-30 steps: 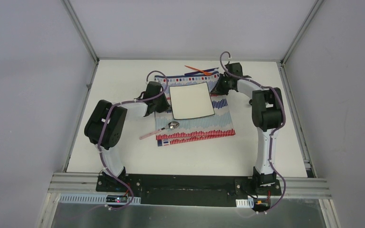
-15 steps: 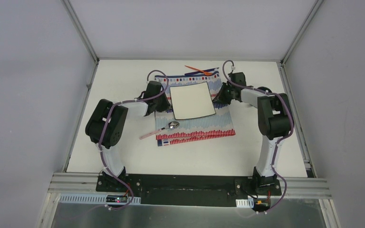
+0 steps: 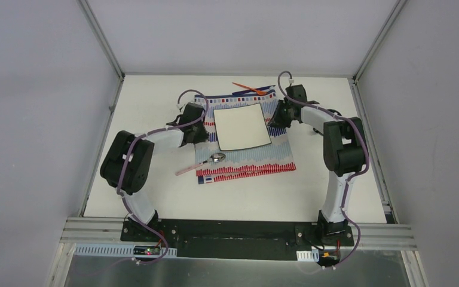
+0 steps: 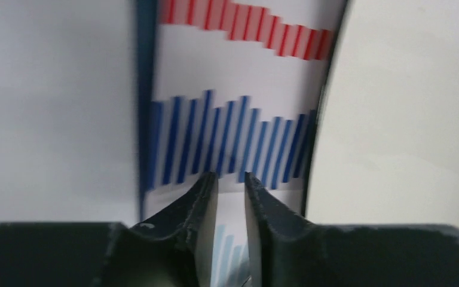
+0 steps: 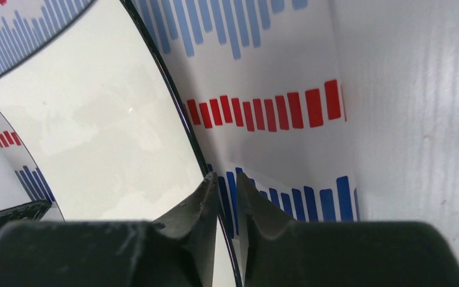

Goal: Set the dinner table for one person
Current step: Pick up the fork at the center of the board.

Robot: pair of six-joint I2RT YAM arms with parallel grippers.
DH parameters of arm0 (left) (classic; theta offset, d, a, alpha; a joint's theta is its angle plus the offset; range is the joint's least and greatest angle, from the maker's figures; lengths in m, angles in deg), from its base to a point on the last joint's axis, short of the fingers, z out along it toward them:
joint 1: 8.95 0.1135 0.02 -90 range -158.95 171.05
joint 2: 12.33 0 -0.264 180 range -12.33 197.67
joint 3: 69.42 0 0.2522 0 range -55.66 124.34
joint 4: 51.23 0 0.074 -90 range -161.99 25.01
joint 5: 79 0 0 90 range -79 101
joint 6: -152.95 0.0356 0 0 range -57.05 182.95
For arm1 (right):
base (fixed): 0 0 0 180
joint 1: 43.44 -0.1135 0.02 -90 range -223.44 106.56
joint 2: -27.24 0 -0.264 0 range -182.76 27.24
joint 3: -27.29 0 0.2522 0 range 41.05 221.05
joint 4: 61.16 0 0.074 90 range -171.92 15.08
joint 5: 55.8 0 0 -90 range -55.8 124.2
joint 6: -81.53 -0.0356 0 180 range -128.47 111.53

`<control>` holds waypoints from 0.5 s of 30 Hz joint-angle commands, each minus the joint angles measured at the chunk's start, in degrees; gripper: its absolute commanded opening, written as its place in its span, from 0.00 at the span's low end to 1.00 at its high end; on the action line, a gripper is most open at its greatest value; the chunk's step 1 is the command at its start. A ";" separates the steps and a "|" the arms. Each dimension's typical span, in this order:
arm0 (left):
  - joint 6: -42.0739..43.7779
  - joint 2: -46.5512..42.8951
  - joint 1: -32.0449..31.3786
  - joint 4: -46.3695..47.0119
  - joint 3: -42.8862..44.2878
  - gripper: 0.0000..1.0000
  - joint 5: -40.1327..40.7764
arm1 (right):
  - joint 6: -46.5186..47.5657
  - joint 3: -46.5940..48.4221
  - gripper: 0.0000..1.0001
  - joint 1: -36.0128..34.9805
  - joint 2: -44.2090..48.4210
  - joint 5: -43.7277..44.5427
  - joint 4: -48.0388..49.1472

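Inspecting a part-laid setting, with both grippers low at the plate's flanks.
Dinner table [image 3: 155, 197] fills the middle of the top view, lying flat with its long axis running left to right across the frame. Striped cloth [image 3: 263, 164] lies skewed at its centre and carries a white square plate [image 3: 241, 125]. A spoon [image 3: 215, 158] lies below the plate, handle pointing lower left. Left gripper [image 4: 231, 176] sits over blue bars just left of the plate. Right gripper [image 5: 227, 174] sits over the plate's dark right rim. Each pair of jaws shows only a slim slit, and the left is empty, but whether the right pinches anything cannot be determined.
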 commanded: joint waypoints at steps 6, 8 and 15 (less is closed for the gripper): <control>-1.18 -13.06 0.13 -26.60 9.17 0.44 24.93 | 4.55 8.23 0.26 -0.18 5.97 8.65 -7.81; -1.48 -15.14 0.12 -28.43 10.20 0.44 23.03 | 4.79 7.89 0.27 -0.18 7.90 8.49 -8.21; -2.98 -18.83 -1.40 -36.19 11.51 0.44 16.37 | 4.05 5.13 0.27 -0.47 15.97 6.39 -7.64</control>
